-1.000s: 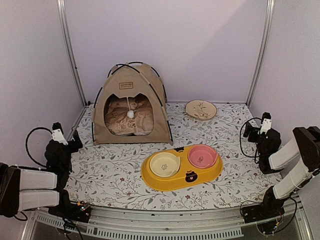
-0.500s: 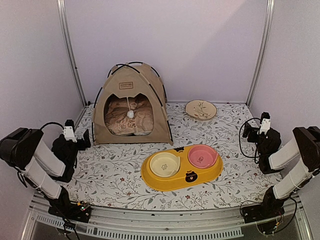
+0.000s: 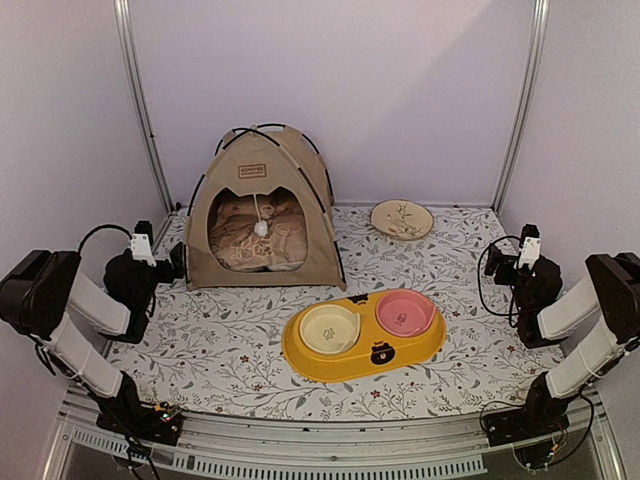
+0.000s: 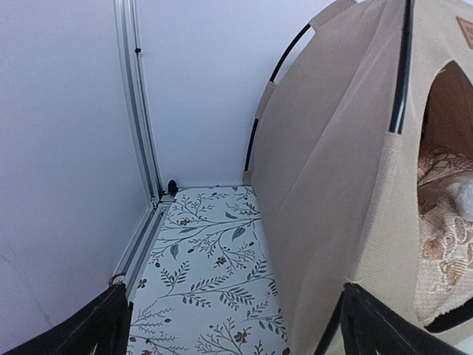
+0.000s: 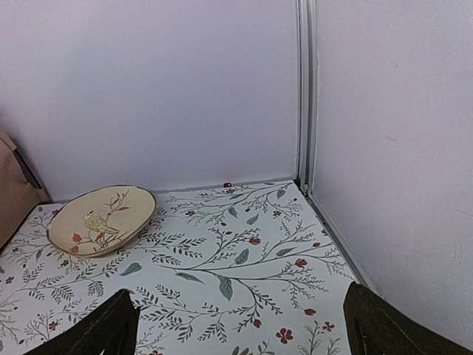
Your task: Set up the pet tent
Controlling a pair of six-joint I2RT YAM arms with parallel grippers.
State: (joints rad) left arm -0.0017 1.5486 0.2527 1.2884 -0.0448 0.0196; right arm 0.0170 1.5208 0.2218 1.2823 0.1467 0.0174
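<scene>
Top external view: the left gripper has its jaws fully apart and holds nothing. It sits well above the table, just beside the front left corner of the tent; contact cannot be confirmed. The right gripper is also wide open and empty, well apart from the tent. The tent stands upright at the rear left, poles arched, doorway facing forward, a cushion inside. Judgement: setup appears complete; at most a small repositioning remains. Left arm: elbow folded back, forearm extended toward the tent. Right arm: folded, wrist well above the table.
</scene>
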